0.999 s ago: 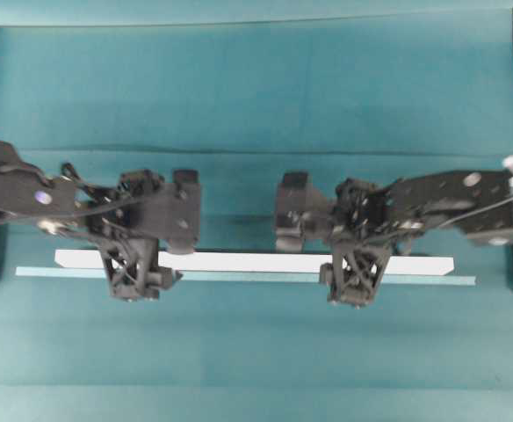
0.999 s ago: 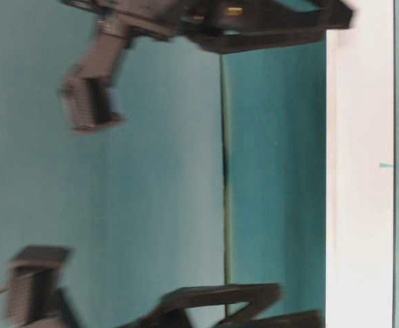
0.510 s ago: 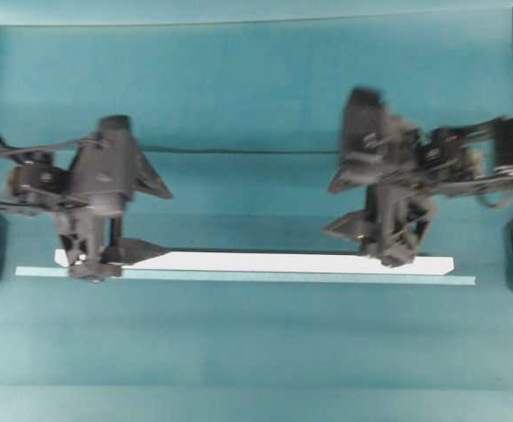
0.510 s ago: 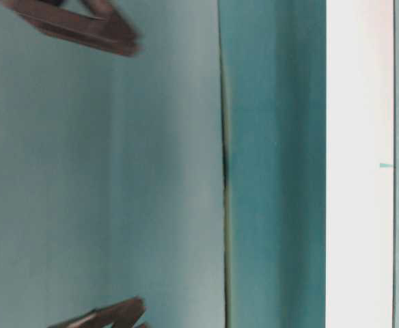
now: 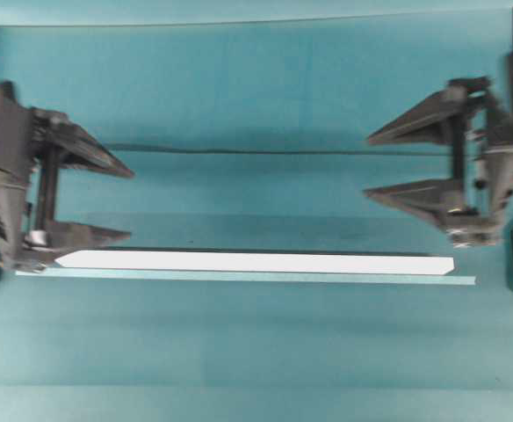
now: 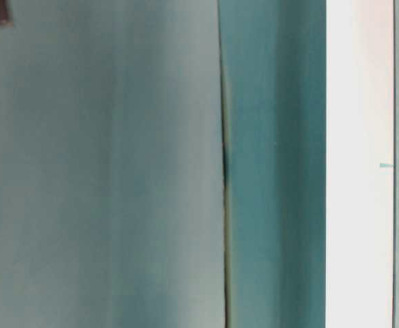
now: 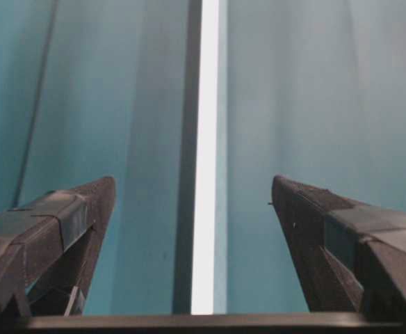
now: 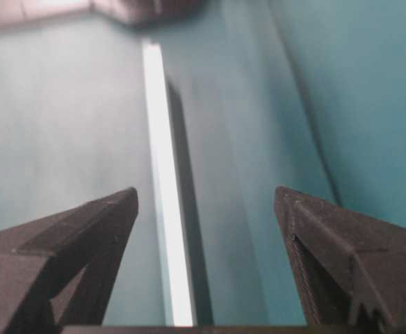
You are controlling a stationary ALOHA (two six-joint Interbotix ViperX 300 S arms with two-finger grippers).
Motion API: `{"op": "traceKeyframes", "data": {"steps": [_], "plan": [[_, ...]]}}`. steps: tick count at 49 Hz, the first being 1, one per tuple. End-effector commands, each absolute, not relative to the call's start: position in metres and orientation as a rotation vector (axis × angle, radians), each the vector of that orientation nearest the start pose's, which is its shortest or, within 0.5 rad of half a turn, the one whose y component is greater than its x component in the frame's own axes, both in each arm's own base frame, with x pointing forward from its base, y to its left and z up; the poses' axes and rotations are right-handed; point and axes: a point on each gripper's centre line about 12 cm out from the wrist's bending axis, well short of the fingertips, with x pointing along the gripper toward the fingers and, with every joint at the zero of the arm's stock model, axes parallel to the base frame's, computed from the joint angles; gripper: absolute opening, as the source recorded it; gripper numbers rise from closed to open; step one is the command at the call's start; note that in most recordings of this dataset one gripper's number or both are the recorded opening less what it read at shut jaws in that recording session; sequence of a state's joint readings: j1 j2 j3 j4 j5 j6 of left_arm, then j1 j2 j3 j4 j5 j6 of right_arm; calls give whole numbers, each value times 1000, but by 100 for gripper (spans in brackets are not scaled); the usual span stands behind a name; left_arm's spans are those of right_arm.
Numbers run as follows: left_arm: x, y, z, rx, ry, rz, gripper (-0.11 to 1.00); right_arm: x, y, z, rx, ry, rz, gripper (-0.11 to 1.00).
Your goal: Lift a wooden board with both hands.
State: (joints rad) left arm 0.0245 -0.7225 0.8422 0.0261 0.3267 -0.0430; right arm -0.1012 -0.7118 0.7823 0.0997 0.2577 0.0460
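Both tools had withdrawn outward from the wooden board [image 5: 256, 262], left tool [image 5: 120, 200] and right tool [image 5: 375, 164] spread apart, empty; both were still rising away from it.

The overhead view looks straight down on the teal table [image 5: 256, 352] from far enough to take in the whole wooden board [image 5: 256, 262]. The table-level view sits close and turned on its side, so the board [image 6: 360, 164] runs vertically. Each wrist camera looks out between its own gripper's fingers, left gripper [image 7: 192, 209] and right gripper [image 8: 206, 216], along that same board.
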Motion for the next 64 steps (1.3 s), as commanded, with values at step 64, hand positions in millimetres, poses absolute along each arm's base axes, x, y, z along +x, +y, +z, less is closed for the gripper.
{"op": "traceKeyframes", "data": {"steps": [64], "plan": [[206, 13, 362, -27, 145, 65, 99, 195, -19, 355, 152, 60, -97, 90]]}}
